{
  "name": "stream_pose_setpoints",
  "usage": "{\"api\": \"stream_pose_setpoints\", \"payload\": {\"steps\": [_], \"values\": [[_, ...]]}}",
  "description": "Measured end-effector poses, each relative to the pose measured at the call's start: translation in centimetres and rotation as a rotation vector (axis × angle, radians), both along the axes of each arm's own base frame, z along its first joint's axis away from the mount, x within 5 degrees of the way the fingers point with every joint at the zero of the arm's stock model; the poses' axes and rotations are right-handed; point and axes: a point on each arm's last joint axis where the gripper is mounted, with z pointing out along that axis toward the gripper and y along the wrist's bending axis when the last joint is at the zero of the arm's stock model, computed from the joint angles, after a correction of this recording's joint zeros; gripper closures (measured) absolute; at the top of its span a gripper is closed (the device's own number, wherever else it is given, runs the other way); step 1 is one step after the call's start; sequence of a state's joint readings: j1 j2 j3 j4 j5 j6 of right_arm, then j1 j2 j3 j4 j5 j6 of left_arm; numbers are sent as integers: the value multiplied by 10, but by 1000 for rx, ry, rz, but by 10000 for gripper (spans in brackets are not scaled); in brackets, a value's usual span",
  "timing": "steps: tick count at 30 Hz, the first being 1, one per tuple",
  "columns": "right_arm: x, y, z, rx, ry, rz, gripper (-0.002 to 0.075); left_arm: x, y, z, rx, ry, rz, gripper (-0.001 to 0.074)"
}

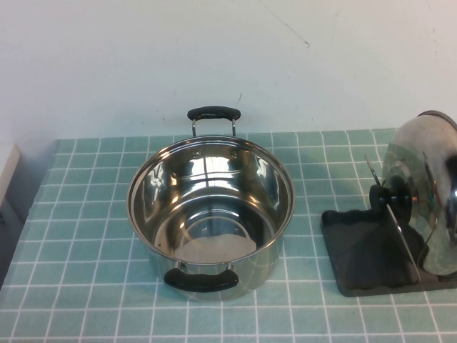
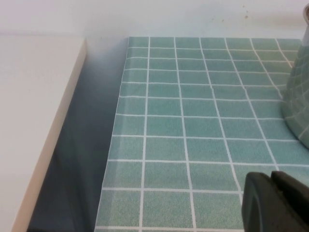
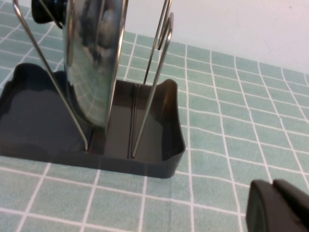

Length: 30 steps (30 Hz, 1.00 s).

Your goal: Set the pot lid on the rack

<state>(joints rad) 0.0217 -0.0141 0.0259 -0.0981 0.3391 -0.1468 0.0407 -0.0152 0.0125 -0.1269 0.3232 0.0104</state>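
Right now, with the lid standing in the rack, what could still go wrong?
The pot lid stands on edge between thin wire loops of the rack, so a nudge might tip it. The right gripper sits close beside the rack and could clip it when moving. The left gripper is near the pot.

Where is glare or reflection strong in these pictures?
High view: the pot mirrors bright light inside. Right wrist view: the pot lid, standing in the rack, reflects tiles; right gripper blurred. Left wrist view: left gripper blurred.
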Motion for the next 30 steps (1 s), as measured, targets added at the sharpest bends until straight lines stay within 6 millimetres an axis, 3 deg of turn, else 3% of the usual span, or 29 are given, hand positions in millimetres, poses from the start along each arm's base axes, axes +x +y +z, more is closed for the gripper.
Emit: {"api": "stream_pose_setpoints", "payload": {"steps": [30], "values": [[0, 0, 0, 0, 0, -2, 729, 0, 0, 0, -8, -2, -2, 737]]}}
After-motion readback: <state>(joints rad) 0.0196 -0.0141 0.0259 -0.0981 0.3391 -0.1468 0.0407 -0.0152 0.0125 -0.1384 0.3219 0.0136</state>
